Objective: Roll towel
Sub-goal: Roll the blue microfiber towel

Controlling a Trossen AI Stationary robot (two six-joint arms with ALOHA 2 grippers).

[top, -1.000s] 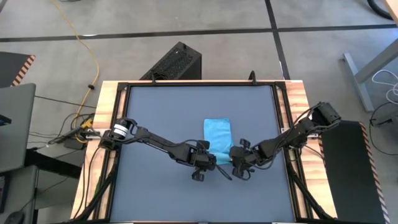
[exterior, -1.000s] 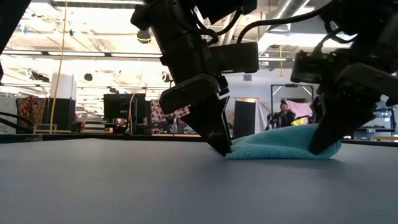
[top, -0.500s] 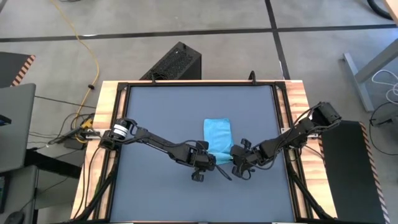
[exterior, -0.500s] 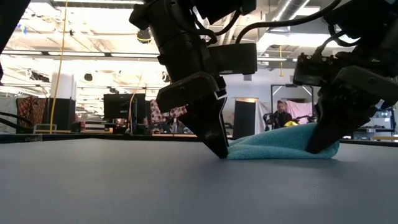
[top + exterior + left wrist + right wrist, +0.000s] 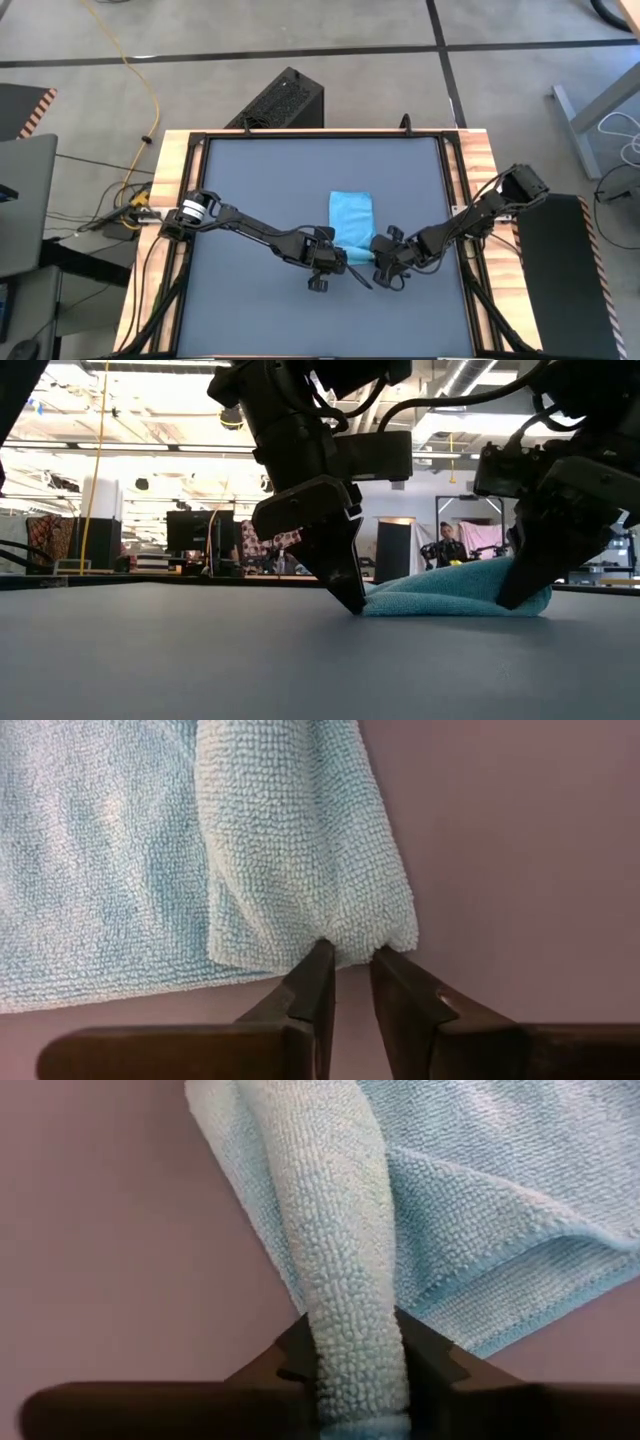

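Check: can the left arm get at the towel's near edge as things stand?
Looks like yes. The left gripper is already at the towel, its fingers pinching the folded near edge. Nothing sits between them; the right gripper grips the other corner.

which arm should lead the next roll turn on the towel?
Probably the right gripper: its jaws are clamped around a thick fold of the towel. The left gripper only pinches the folded edge at its tips, so its hold looks weaker.

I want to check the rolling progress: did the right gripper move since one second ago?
Hardly. In the high view the right gripper sits at the same spot near the middle of the table, clamped on the towel.
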